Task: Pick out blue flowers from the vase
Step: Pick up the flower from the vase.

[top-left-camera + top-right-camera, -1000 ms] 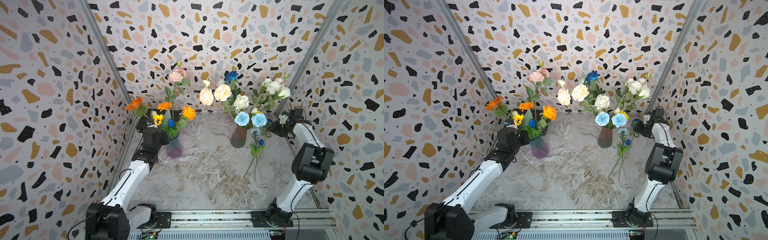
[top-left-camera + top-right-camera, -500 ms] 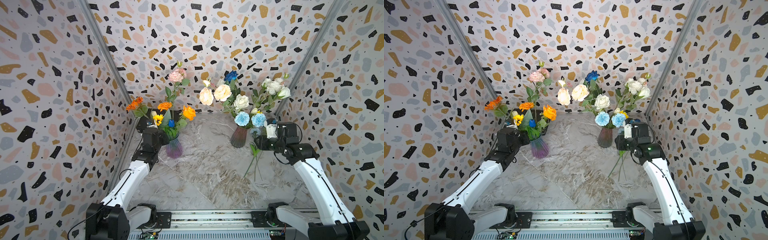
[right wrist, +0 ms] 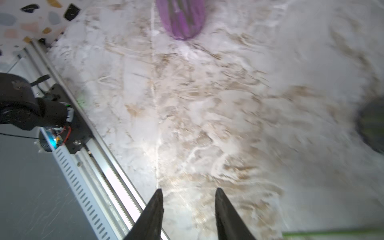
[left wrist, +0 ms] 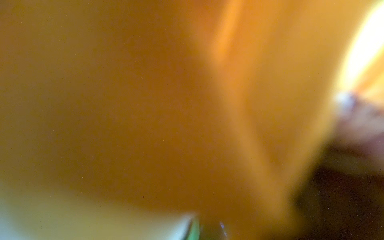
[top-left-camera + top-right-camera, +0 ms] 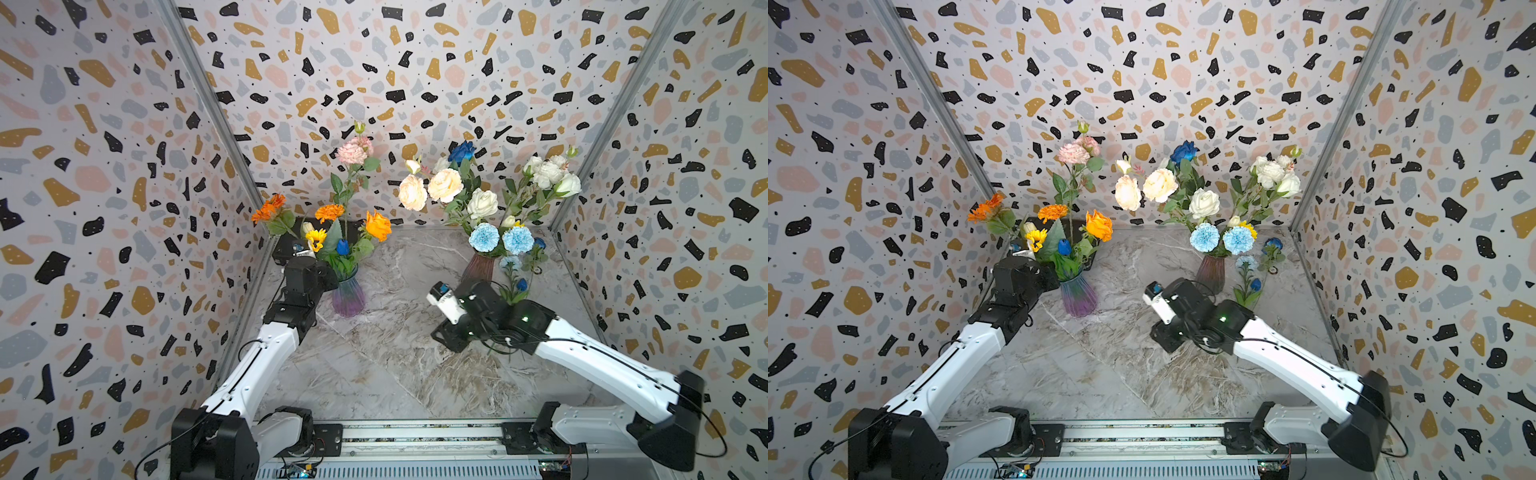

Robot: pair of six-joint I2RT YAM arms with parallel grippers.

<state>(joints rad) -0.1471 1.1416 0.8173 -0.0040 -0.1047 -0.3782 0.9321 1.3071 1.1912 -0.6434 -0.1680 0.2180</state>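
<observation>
Blue flowers (image 5: pixel 484 237) stood upright in the right-hand vase (image 5: pixel 477 268), just behind and above the right gripper (image 3: pixel 188 193), the nearer one, part-open, empty and pointing away from them.

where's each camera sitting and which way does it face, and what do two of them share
Top views: high above the front rail, looking down and back at the marble floor; left arm and right arm show.
Left wrist: close against something orange, blurred; no robot part shows.
Right wrist: above the floor, facing the purple vase; open right pincer shows.
Shared: the purple vase, also in both top views.
</observation>
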